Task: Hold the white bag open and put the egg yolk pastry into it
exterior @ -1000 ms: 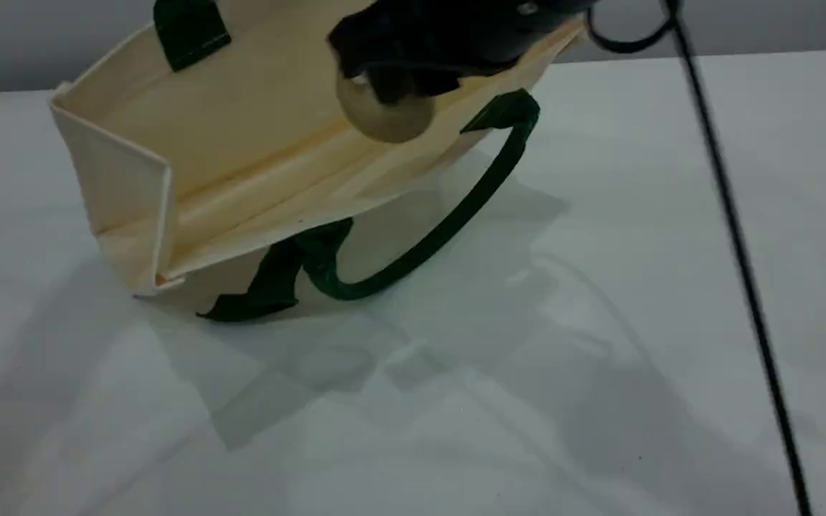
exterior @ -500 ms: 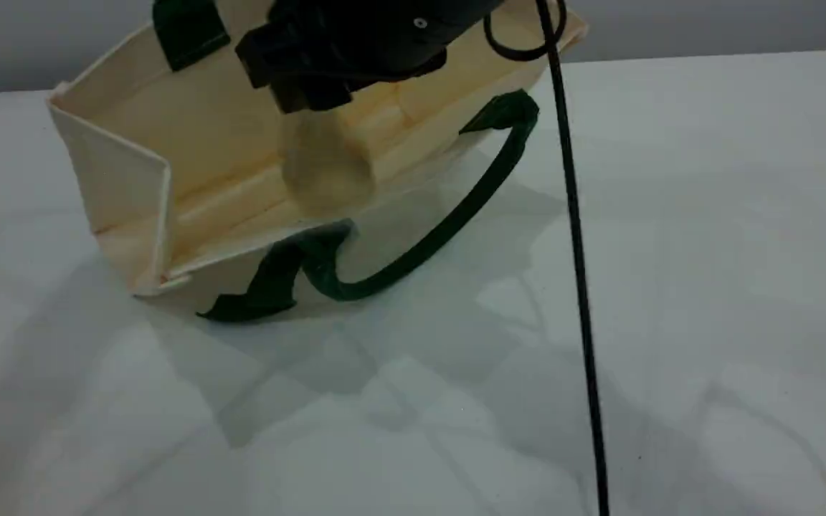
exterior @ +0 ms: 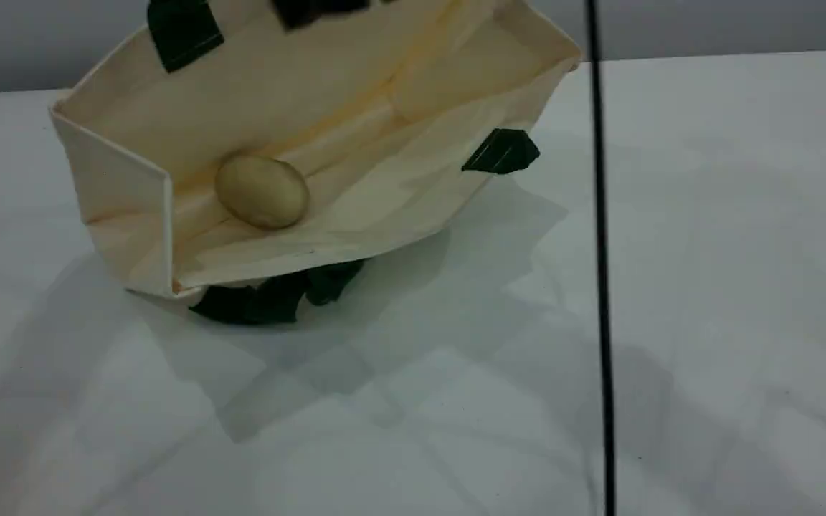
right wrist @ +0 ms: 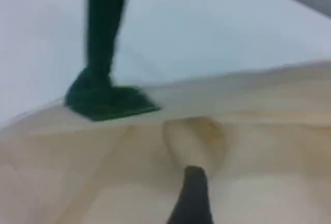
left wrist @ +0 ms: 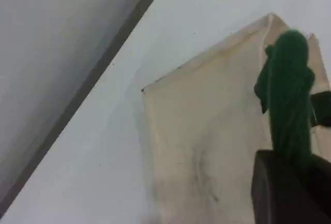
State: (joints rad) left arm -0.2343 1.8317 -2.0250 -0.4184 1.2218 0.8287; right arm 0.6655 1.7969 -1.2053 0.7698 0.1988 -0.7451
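Observation:
The white bag point(exterior: 355, 107) stands tilted on the table with its mouth held wide open. The egg yolk pastry point(exterior: 261, 191) lies loose inside it, near the left gusset, touching no gripper. In the left wrist view my left gripper point(left wrist: 292, 164) is shut on the bag's green handle point(left wrist: 288, 94) and holds it up above the fabric point(left wrist: 207, 146). Only a dark tip of my right gripper point(exterior: 316, 8) shows at the scene view's top edge. Its fingertip point(right wrist: 192, 195) hangs empty above the pastry point(right wrist: 199, 138), and the jaws look open.
A black cable point(exterior: 599, 251) hangs straight down across the right half of the scene view. The bag's other green handle point(exterior: 277, 297) lies folded under its front edge. The white table point(exterior: 707, 287) stretches to the right and front.
My right gripper let go of the pastry and rose out of the top of the scene view. The pastry dropped into the bag and rolled left. The front handle slipped under the bag.

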